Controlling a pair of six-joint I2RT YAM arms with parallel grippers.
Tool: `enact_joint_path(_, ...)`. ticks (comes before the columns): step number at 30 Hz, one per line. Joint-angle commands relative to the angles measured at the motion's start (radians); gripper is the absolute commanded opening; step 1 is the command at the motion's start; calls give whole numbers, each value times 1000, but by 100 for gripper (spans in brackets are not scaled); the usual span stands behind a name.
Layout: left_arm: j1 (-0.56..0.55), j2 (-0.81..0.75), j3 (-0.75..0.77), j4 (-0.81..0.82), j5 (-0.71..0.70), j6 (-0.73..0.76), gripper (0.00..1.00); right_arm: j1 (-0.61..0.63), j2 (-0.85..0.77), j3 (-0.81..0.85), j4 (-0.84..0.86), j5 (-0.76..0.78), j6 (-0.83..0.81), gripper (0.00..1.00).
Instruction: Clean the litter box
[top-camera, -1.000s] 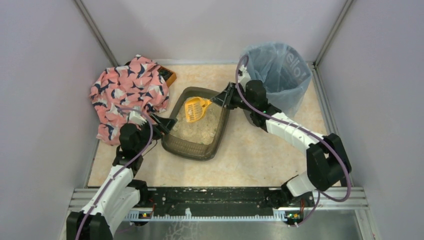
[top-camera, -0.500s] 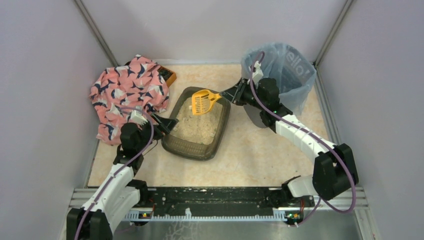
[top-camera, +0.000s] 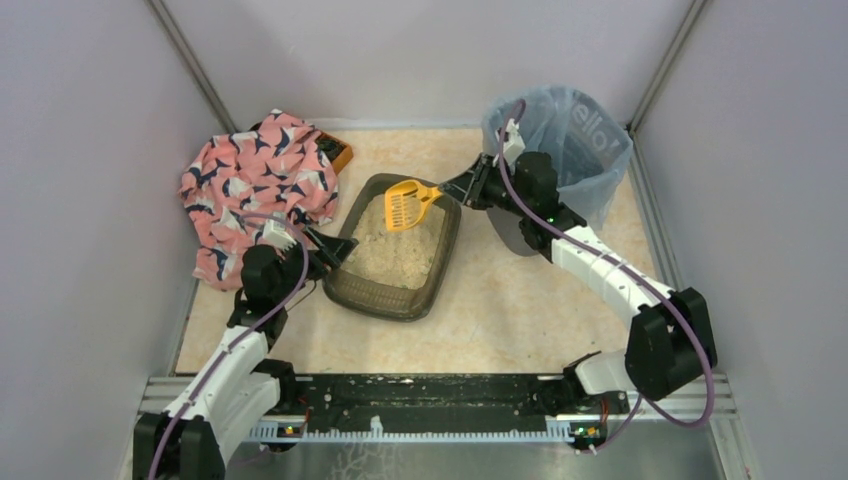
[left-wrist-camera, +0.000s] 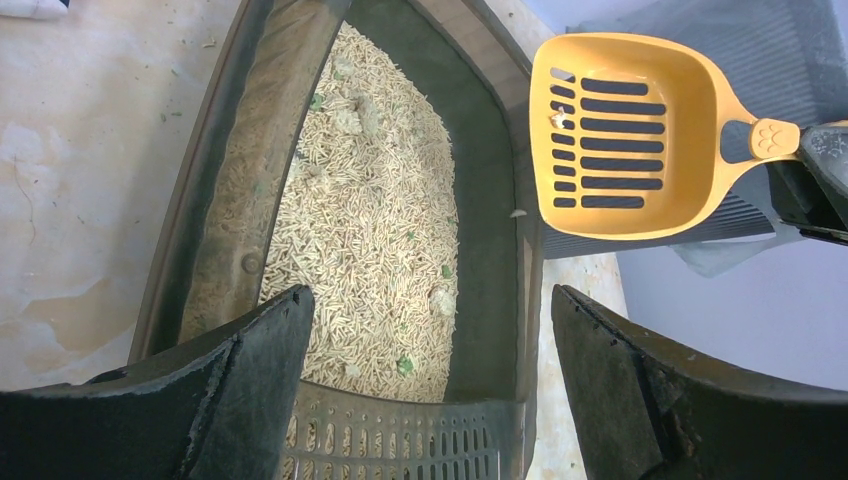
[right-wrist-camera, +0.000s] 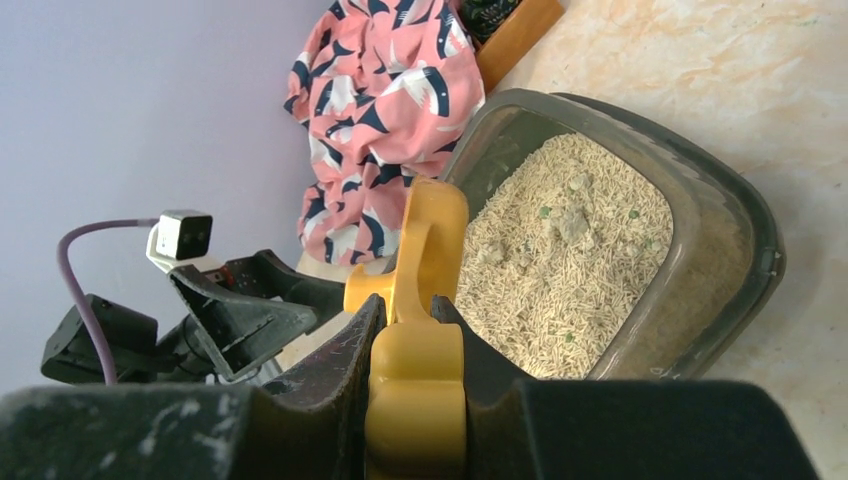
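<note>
The litter box (top-camera: 440, 262) is a dark translucent tray with pale litter, at the middle of the floor. It also shows in the left wrist view (left-wrist-camera: 232, 190) and the right wrist view (right-wrist-camera: 745, 215). My right gripper (top-camera: 462, 188) is shut on the handle of the yellow scoop (top-camera: 405, 203) and holds it in the air over the box's far right rim. The scoop (left-wrist-camera: 620, 130) carries only a small pale bit. In the right wrist view my gripper (right-wrist-camera: 405, 305) clamps the scoop handle (right-wrist-camera: 415, 385). My left gripper (top-camera: 335, 250) is open, its jaws astride the box's near left end (left-wrist-camera: 430, 300) without touching it.
A tall grey bin with a blue bag (top-camera: 565, 140) stands at the back right, just behind the right wrist. A pink patterned cloth (top-camera: 260, 180) lies at the back left over an orange-brown box (top-camera: 340, 155). Small pale and green clumps (left-wrist-camera: 405, 365) lie in the litter.
My right gripper lifted the scoop out of the litter and carried it right, toward the bin; in the last half second it hardly moved. The left arm and the box stayed put.
</note>
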Motion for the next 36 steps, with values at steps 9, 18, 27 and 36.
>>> enact_joint_path(9,3,28,24,36,-21,10,94,175,109,226,-196,302,-300,0)
enact_joint_path(18,3,64,68,7,-96,42,94,211,286,355,-354,372,-346,0)
enact_joint_path(27,3,106,13,98,-129,46,93,210,426,310,-200,172,-210,0)
enact_joint_path(36,3,128,-89,224,-60,5,93,210,447,228,-16,7,-60,0)
